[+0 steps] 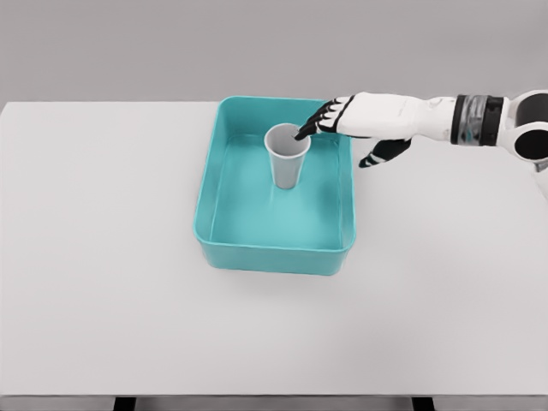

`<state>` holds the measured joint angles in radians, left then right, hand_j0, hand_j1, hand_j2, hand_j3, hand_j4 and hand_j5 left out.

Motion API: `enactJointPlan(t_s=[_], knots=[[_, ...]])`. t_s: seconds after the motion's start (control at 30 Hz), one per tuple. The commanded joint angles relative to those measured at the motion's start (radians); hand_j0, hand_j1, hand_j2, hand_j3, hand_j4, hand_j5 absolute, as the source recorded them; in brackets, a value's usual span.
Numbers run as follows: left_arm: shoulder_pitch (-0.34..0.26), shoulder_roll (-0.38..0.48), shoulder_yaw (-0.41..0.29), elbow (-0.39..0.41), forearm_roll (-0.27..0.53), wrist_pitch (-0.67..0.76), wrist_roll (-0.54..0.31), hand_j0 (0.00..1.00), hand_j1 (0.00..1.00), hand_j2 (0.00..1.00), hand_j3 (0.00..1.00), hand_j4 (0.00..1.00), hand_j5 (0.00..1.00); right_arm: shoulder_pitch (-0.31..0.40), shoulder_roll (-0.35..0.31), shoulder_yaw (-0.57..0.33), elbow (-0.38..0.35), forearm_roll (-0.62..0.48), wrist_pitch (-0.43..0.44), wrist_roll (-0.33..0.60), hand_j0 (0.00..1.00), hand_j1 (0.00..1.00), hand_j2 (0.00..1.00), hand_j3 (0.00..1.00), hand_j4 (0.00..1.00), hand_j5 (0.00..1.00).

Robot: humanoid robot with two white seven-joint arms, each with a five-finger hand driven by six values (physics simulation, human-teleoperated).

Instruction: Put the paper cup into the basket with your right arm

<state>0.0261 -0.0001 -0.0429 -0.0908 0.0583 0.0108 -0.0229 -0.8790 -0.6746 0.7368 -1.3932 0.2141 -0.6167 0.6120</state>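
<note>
The white paper cup (287, 157) stands upright inside the teal rectangular plastic basket (272, 251); the right hand (355, 117), at its two o'clock, has loosened fingers seemingly touching the rim.

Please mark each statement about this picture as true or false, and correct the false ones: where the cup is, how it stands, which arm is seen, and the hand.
1. The paper cup stands upright inside the teal basket. True.
2. The cup lies on its side on the white table. False: it is upright, in the basket.
3. The right hand is over the basket's far right corner, fingertips at the cup's rim. True.
4. Both arms are in the picture. False: only the right arm shows.
5. The hand wraps fully around the cup. False: its fingers are loosely spread.
</note>
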Motion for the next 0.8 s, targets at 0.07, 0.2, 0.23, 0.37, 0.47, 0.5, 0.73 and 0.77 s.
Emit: enactJointPlan(t_s=[0.07, 0.2, 0.23, 0.37, 0.47, 0.5, 0.73, 0.77], knots=[[0.0, 0.0, 0.0, 0.0, 0.0, 0.0, 0.0, 1.0, 1.0, 1.0, 1.0, 1.0, 1.0, 0.095, -0.098, -0.284, -0.227, -0.03, 0.006, -0.001, 0.93, 0.93, 0.93, 0.93, 0.93, 0.93], [0.0, 0.0, 0.0, 0.0, 0.0, 0.0, 0.0, 1.0, 1.0, 1.0, 1.0, 1.0, 1.0, 0.213, -0.099, -0.353, -0.311, -0.042, 0.006, -0.001, 0.93, 0.93, 0.93, 0.93, 0.93, 0.93], [0.0, 0.0, 0.001, 0.0, 0.0, 0.0, 0.0, 1.0, 1.0, 1.0, 1.0, 1.0, 1.0, 0.23, -0.097, -0.362, -0.314, -0.042, 0.006, -0.001, 0.93, 0.93, 0.93, 0.93, 0.93, 0.93], [0.0, 0.0, 0.0, 0.0, 0.0, 0.0, 0.0, 1.0, 1.0, 1.0, 1.0, 1.0, 1.0, 0.385, -0.091, -0.49, -0.317, -0.041, 0.006, -0.001, 0.94, 0.94, 0.94, 0.94, 0.94, 0.94], [0.0, 0.0, 0.0, 0.0, 0.0, 0.0, 0.0, 1.0, 1.0, 1.0, 1.0, 1.0, 1.0, 0.466, -0.077, -0.545, -0.329, -0.039, 0.006, -0.001, 0.94, 0.94, 0.94, 0.94, 0.94, 0.94], [0.0, 0.0, 0.0, 0.0, 0.0, 0.0, 0.0, 1.0, 1.0, 1.0, 1.0, 1.0, 1.0, 0.482, -0.083, -0.551, -0.337, -0.039, 0.006, -0.001, 0.94, 0.94, 0.94, 0.94, 0.94, 0.94], [0.0, 0.0, 0.001, 0.0, 0.005, -0.002, 0.0, 1.0, 1.0, 1.0, 1.0, 1.0, 1.0, 0.488, -0.088, -0.551, -0.328, -0.042, 0.006, -0.001, 0.98, 0.98, 0.98, 0.98, 0.98, 0.98], [0.0, 0.0, 0.0, 0.0, -0.003, 0.0, -0.002, 1.0, 1.0, 1.0, 1.0, 1.0, 1.0, 0.494, -0.086, -0.553, -0.328, -0.041, 0.006, -0.001, 0.99, 0.99, 0.99, 0.99, 0.99, 0.99]])
